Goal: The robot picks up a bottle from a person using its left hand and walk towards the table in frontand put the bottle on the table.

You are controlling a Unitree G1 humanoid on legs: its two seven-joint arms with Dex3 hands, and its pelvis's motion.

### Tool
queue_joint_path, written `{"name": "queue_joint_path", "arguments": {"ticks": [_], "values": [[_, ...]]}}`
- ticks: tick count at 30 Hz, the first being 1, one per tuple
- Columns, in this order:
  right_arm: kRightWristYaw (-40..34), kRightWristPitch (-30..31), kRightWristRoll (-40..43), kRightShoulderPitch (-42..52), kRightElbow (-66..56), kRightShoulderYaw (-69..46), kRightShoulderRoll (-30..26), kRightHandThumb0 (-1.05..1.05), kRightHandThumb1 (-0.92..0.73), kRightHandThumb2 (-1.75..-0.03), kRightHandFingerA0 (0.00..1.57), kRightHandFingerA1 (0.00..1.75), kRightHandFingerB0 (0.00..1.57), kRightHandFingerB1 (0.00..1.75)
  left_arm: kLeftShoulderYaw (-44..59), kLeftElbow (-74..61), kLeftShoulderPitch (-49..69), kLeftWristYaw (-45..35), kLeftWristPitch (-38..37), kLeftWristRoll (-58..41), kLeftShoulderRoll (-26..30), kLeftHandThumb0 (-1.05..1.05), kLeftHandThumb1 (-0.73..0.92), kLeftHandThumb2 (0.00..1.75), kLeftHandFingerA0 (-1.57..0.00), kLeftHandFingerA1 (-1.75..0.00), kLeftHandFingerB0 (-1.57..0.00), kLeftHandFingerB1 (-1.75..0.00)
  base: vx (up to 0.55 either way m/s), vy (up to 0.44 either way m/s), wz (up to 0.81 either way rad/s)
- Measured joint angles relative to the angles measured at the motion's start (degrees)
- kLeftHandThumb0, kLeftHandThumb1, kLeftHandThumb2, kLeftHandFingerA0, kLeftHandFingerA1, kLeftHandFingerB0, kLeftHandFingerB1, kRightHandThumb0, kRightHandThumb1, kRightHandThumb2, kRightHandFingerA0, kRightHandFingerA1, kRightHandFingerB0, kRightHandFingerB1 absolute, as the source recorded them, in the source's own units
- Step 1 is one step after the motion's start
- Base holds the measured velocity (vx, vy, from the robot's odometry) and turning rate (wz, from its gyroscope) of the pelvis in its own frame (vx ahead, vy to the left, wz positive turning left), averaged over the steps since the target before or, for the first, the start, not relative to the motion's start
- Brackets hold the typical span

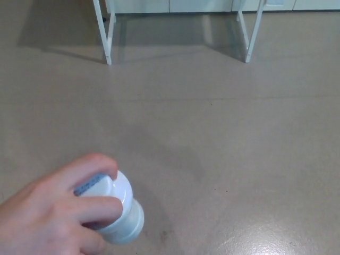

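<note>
My hands aren't in shot, so I can't tell how open they are. A person's hand (48,215) grips the bottle (125,215) low on my left, presumably offering it to my left hand. Desk legs (109,37) are well ahead.

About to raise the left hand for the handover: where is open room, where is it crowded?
Bare floor spans everything from the table legs down to the bottom right. Crowded only bottom left: a person's hand holds the bottle.
</note>
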Motion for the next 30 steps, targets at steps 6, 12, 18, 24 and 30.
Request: {"name": "queue_joint_path", "arguments": {"ticks": [6, 12, 18, 24, 30], "values": [[0.5, -0.3, 0.0, 0.0, 0.0, 0.0, 0.0, -0.49, -0.70, -0.61, 0.59, 0.42, 0.41, 0.35, 1.3, -0.9, 0.7, -2.2, -1.1, -0.8, 0.0, -0.37, 0.46, 0.56, -0.23, -0.41, -0.09, -0.23, 0.00, 0.000, 0.00], [0.8, -0.5, 0.0, 0.7, 0.0, 0.0, -0.1, -0.51, -0.70, -0.61, 0.58, 0.42, 0.42, 0.35, 2.7, -12.3, 6.7, -7.6, -2.2, -4.0, -0.9, -0.60, 0.38, 0.70, -0.11, -0.44, -0.07, -0.21, 0.00, 0.000, 0.00], [0.9, -0.6, -0.1, 0.7, 0.0, 0.1, -0.1, -0.52, -0.71, -0.62, 0.57, 0.43, 0.40, 0.35, 2.5, -27.8, 12.9, -11.1, -2.2, -6.5, -0.8, -0.49, 0.33, 0.72, -0.04, -0.42, -0.03, -0.14, 0.00, 0.000, 0.00], [0.9, -0.6, -0.1, 0.6, 0.1, 0.3, -0.1, -0.51, -0.70, -0.61, 0.56, 0.42, 0.40, 0.35, 2.4, -42.9, 17.8, -13.4, -2.2, -8.7, -0.4, -0.47, 0.32, 0.71, -0.01, -0.32, 0.00, -0.15, 0.00, 0.000, 0.00], [1.2, -0.6, -0.1, 0.6, 0.1, 0.5, -0.1, -0.57, -0.57, -0.88, 0.51, 0.56, 0.34, 0.49, 1.6, -58.1, 20.6, -15.6, -2.0, -11.0, 0.4, -0.49, 0.33, 0.74, 0.00, -0.34, 0.00, -0.21, 0.00, 0.000, 0.00]]}}
